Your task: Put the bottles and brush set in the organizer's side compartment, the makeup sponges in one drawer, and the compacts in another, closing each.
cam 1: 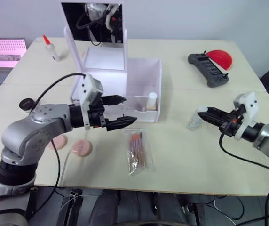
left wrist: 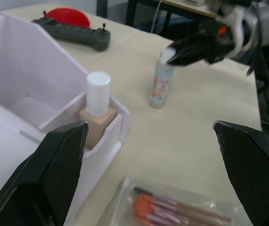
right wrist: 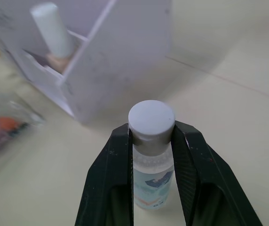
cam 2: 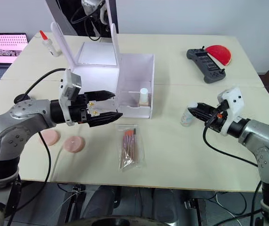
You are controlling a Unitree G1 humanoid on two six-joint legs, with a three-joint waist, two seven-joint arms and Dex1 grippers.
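The white organizer [cam 1: 139,75] stands mid-table with its mirror lid raised. A beige bottle with a white cap [cam 1: 151,101] stands upright in its side compartment. My left gripper [cam 1: 129,110] hovers open just in front of the organizer, holding nothing. The brush set [cam 1: 138,150], in a clear bag, lies on the table below it. Two round pink makeup sponges [cam 1: 82,148] lie to the front left. My right gripper [cam 1: 202,112] is shut on the neck of a clear bottle [right wrist: 149,181] with a pale cap, right of the organizer.
A black controller [cam 1: 207,68] and a red half-disc [cam 1: 220,58] lie at the back right. A small white bottle with a red tip [cam 1: 52,48] stands at the back left, near a laptop [cam 1: 5,52]. A small black round object [cam 1: 26,103] sits at the left.
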